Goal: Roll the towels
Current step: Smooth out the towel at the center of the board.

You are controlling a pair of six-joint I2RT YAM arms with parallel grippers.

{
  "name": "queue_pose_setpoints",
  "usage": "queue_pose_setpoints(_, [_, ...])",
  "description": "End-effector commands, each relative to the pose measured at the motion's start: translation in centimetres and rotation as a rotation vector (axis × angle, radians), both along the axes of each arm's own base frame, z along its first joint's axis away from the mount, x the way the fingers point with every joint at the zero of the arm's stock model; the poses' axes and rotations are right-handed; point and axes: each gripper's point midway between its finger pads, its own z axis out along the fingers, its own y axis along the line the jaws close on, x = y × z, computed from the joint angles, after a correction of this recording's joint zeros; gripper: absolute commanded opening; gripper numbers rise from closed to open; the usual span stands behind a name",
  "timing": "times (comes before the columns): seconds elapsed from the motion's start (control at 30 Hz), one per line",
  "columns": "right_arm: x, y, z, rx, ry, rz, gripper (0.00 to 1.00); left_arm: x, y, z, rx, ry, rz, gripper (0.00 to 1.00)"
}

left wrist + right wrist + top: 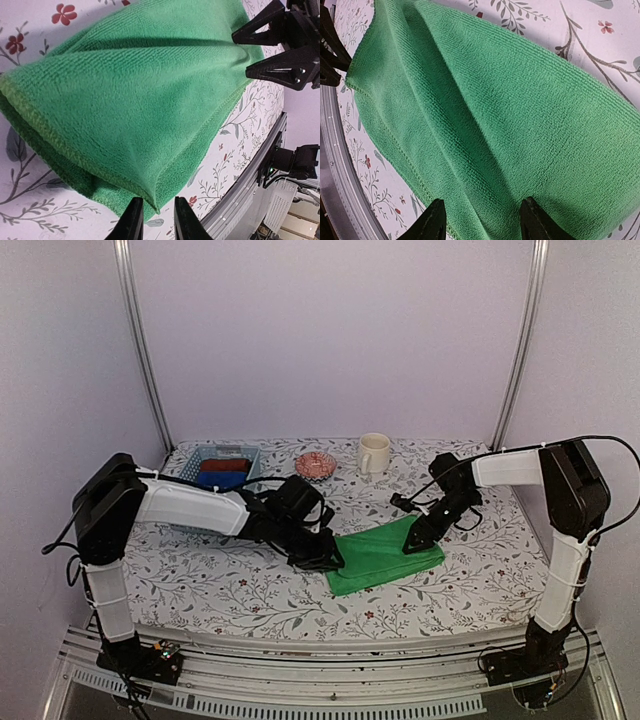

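Observation:
The bright green towel (385, 555) lies folded on the flowered table. In the left wrist view (135, 100) one corner of it sits between my left gripper's (155, 205) fingers. The jaws stand a little apart and table shows beside the corner. In the top view the left gripper (325, 555) is at the towel's left edge. My right gripper (418, 538) is partly open, with its fingertips down on the towel's right end (510, 110). It also shows in the left wrist view (246, 52). A small red and white patterned dish stands at the back.
A blue basket (205, 455) at the back left holds a blue roll and a dark red roll. A cream mug (374, 453) stands at the back centre. The table's metal front rail (250, 185) runs close to the towel's near edge.

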Motion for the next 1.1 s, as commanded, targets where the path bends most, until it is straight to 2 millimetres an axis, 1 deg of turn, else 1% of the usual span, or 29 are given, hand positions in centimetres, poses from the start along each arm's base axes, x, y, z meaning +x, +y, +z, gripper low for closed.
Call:
queue_pose_setpoints(0.0, [-0.5,0.0,-1.0,0.004,0.027,0.009,0.53,-0.4,-0.4,-0.4,0.009,0.008,-0.023,0.22])
queue_pose_setpoints(0.13, [-0.5,0.0,-1.0,0.004,0.029,0.01,0.53,-0.7,-0.5,-0.6,0.006,0.032,-0.026,0.21])
queue_pose_setpoints(0.17, [-0.5,0.0,-1.1,0.003,0.031,0.009,0.53,-1.0,-0.3,-2.3,0.032,0.063,-0.026,0.21])
queue_pose_setpoints(0.2, [-0.6,-0.1,-1.1,0.002,0.032,0.01,0.53,-1.1,-0.3,-2.5,0.033,0.074,-0.028,0.19])
queue_pose_setpoints(0.33, [-0.6,-0.1,-1.2,0.0,0.033,0.012,0.53,-1.5,-0.2,-3.3,0.042,0.102,-0.029,0.1])
queue_pose_setpoints(0.4, [-0.7,-0.1,-1.4,-0.005,0.035,0.01,0.53,-1.6,-0.1,-3.4,0.045,0.109,-0.029,0.01])
queue_pose_setpoints(0.47, [-0.6,-0.2,-1.4,-0.008,0.035,0.01,0.53,-1.6,-0.1,-3.0,0.041,0.108,-0.024,0.0])
queue_pose_setpoints(0.53, [-0.6,-0.2,-1.4,-0.007,0.034,0.009,0.53,-1.6,0.0,-2.2,0.03,0.098,-0.017,0.0])
queue_pose_setpoints(0.57, [-0.6,-0.2,-1.3,-0.005,0.033,0.009,0.53,-1.7,0.2,-2.3,0.033,0.101,-0.011,0.0])
queue_pose_setpoints(0.6, [-0.6,-0.2,-1.3,-0.006,0.032,0.01,0.53,-1.7,0.1,-0.8,0.006,0.082,-0.009,0.0])
queue_pose_setpoints(0.67, [-0.6,-0.2,-1.2,-0.007,0.028,0.009,0.53,-1.9,0.0,0.1,-0.019,0.087,-0.013,0.0])
queue_pose_setpoints(0.87, [-0.4,-0.2,-1.1,-0.01,0.021,0.006,0.54,-3.1,0.1,1.3,-0.074,0.126,-0.026,0.0])
queue_pose_setpoints(1.07, [-0.3,-0.3,-1.0,-0.013,0.019,0.002,0.54,-4.6,0.2,0.8,-0.098,0.189,-0.05,0.0])
